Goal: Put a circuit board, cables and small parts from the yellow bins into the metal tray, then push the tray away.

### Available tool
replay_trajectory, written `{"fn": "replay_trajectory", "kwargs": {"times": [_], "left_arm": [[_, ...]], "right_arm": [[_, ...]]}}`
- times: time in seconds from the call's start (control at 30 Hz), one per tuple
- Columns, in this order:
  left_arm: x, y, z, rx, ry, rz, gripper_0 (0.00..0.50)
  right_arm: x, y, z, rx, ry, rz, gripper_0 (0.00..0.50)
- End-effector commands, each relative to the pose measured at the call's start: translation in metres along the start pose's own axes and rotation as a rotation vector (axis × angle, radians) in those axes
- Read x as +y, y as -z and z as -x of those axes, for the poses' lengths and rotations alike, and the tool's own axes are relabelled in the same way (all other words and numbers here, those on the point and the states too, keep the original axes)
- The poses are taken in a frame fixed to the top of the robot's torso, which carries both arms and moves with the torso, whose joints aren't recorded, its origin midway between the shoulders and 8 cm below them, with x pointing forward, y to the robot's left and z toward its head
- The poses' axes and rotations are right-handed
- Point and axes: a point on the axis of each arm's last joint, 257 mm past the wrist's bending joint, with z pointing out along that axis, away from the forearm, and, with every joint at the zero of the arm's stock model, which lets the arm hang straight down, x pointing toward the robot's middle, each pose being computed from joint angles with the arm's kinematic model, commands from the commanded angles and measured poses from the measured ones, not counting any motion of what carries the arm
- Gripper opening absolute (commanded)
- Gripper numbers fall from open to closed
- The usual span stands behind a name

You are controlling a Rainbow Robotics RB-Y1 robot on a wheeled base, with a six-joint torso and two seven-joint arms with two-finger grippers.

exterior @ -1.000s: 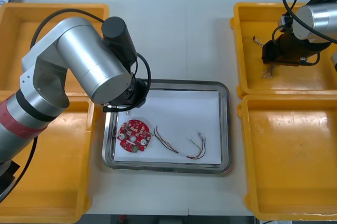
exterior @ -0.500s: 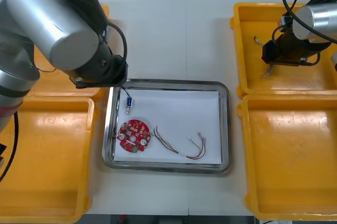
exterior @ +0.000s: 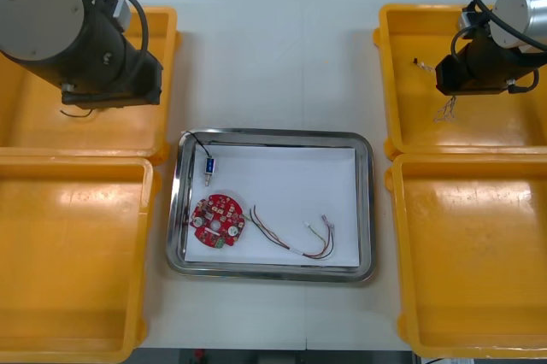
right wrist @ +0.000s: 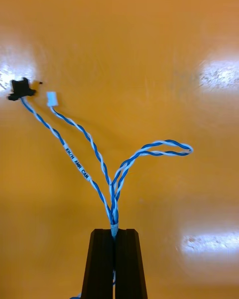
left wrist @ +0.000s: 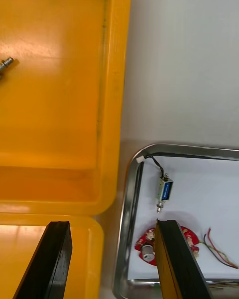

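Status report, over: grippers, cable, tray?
Right gripper shut on blue-white cable, over far right bin. Left gripper open over far left bin. Tray holds board, red-yellow cable, small part. Nothing in the way.

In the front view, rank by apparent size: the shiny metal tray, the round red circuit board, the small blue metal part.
Largest: shiny metal tray.
Then: round red circuit board.
Smallest: small blue metal part.
All lie at one level, so nearness changes nothing.

Bright overhead light; white glare patches on the bin (right wrist: 219, 72) floor, and the cable (right wrist: 77, 164) casts a faint shadow.
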Motion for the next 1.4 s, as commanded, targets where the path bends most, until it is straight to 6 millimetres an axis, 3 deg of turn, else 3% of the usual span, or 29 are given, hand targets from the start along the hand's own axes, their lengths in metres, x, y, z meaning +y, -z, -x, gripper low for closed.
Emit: {"fn": "replay_trajectory", "kwargs": {"times": [0.03, 0.37, 0.8, 1.17, 1.4], "left_arm": [[0.027, 0.025, 0.035, -0.057, -0.129, 0.022, 0.489], [0.07, 0.019, 0.052, -0.028, -0.231, 0.035, 0.484], [0.112, 0.008, 0.072, -0.035, -0.4, 0.063, 0.47], [0.137, -0.007, 0.088, -0.06, -0.505, 0.108, 0.469], [0.148, -0.02, 0.097, -0.078, -0.582, 0.105, 0.468]], "right_arm": [[-0.016, 0.055, 0.038, -0.078, 0.052, -0.003, 0.0], [-0.009, 0.097, 0.03, -0.054, 0.189, -0.022, 0.0], [0.014, 0.126, 0.008, -0.091, 0.372, -0.022, 0.0], [0.049, 0.139, -0.014, -0.105, 0.51, 0.061, 0.0], [0.088, 0.144, -0.04, -0.133, 0.681, 0.095, 0.0]]}}
